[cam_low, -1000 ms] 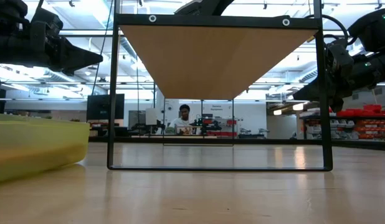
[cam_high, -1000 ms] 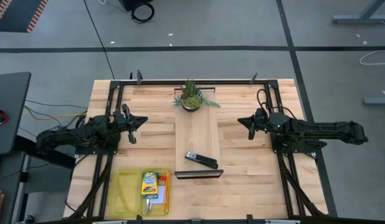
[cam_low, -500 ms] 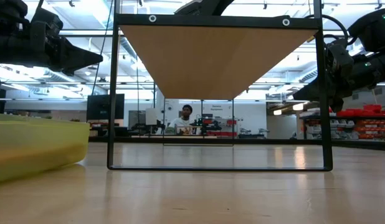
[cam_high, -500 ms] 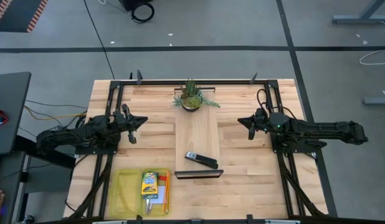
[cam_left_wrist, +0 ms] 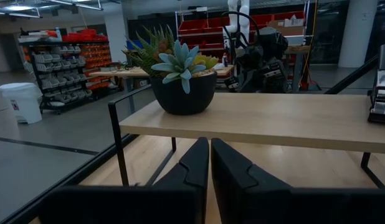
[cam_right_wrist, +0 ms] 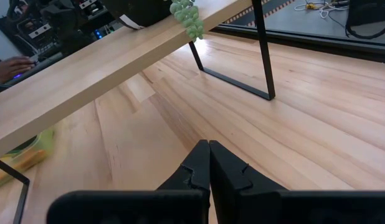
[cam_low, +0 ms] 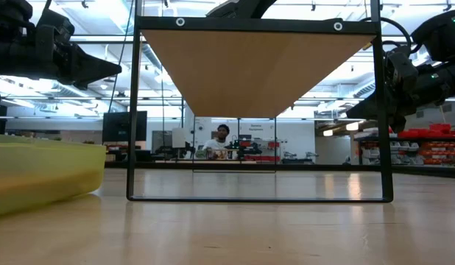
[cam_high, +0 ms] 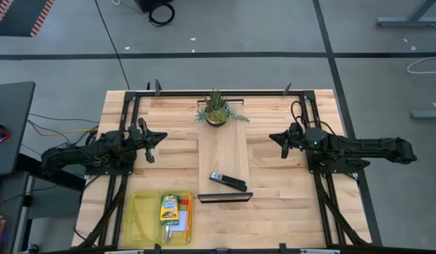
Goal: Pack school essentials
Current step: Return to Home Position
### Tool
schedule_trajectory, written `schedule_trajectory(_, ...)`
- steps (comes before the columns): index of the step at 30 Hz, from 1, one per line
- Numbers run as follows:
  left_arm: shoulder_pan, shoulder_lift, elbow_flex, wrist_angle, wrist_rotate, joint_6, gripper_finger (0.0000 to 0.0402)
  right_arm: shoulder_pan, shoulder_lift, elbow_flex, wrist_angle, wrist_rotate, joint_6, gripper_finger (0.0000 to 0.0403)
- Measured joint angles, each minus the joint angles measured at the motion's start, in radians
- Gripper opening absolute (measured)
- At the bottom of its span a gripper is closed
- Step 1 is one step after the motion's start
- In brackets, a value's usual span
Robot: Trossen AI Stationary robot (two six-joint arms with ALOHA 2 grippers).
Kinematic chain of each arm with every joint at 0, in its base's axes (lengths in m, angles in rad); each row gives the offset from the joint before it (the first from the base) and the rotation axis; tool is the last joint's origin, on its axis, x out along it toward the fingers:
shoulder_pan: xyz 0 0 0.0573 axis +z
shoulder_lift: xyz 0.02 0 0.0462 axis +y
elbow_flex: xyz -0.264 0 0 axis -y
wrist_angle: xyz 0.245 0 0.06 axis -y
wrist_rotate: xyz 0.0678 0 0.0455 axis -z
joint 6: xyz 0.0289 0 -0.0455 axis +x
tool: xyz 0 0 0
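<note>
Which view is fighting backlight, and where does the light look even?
Low view: bright ceiling lights behind leave the left claw and right claw as dark silhouettes. High view: even light on the table, shadows faint. Left wrist view: potted plant evenly lit.

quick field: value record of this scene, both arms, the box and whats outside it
left gripper: shut, empty, raised over the table's left side
right gripper: shut, empty, raised over the right side
yellow box: near edge, left arm's side
in the box: crayon box, orange pencils
stapler: on the raised wooden shelf, outside the box
potted plant: far end of the shelf
</note>
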Motion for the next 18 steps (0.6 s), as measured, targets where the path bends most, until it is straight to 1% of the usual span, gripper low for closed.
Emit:
schedule_trajectory(9,0.0,0.0,0.0,0.0,0.0,0.0,0.0036,0.0,0.0,0.0,0.0,0.0,0.0,0.001)
schedule_trajectory(18,0.0,0.0,0.0,0.0,0.0,0.0,0.0023,0.0,0.0,0.0,0.0,0.0,0.0,0.001)
